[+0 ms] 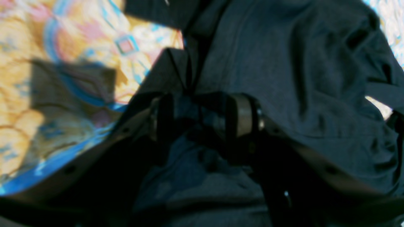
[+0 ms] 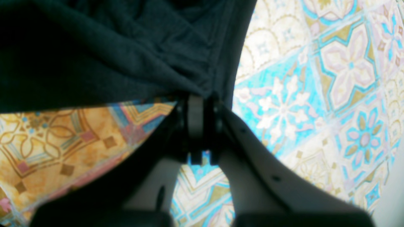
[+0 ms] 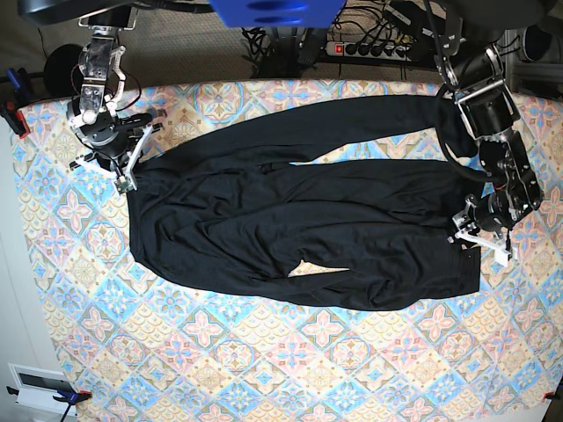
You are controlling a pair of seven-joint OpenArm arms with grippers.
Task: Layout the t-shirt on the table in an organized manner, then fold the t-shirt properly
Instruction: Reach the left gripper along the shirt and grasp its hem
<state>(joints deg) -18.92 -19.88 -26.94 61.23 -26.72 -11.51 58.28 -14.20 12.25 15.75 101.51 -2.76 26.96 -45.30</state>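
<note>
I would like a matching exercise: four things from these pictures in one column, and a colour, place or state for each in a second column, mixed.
Things:
1. t-shirt
2. table
3. right tool
4. left tool

Descriptions:
A. shut on the cloth's edge
B. open, fabric between its fingers
C. plain black, spread out but creased
D. covered in blue, pink and cream tile pattern

Pairs: 1-C, 2-D, 3-A, 4-B
</note>
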